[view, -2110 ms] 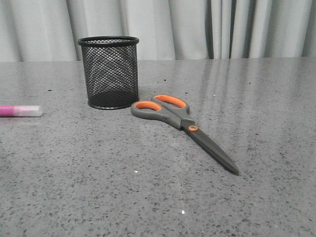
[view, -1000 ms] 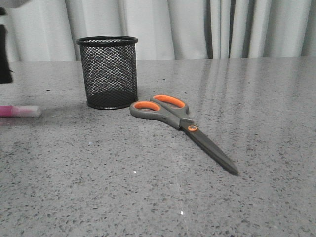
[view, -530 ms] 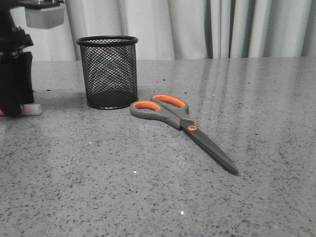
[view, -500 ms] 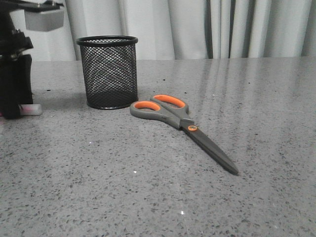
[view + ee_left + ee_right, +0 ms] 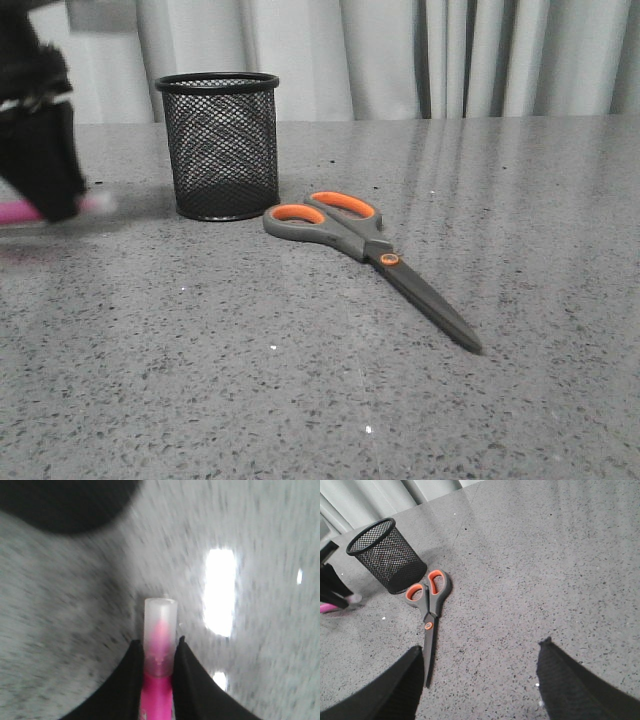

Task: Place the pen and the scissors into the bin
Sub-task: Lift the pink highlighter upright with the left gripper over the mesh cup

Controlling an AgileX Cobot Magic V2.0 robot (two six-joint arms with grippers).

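Observation:
The pink pen with its whitish cap is at the far left of the table, blurred. My left gripper is shut on it; in the left wrist view the two black fingertips press the pen where the cap meets the body. The black mesh bin stands upright just right of it. The scissors lie flat in front of the bin, handles toward it; they also show in the right wrist view. My right gripper is open and empty, above the table near the blade tip.
The grey speckled table runs back to pale curtains. A dark blurred shape fills one corner of the left wrist view. The bin and left gripper show far off in the right wrist view.
My left arm came down from above at the far left and closed on the pen. The pen's cap now sits slightly higher and further right. The scissors and bin have not moved.

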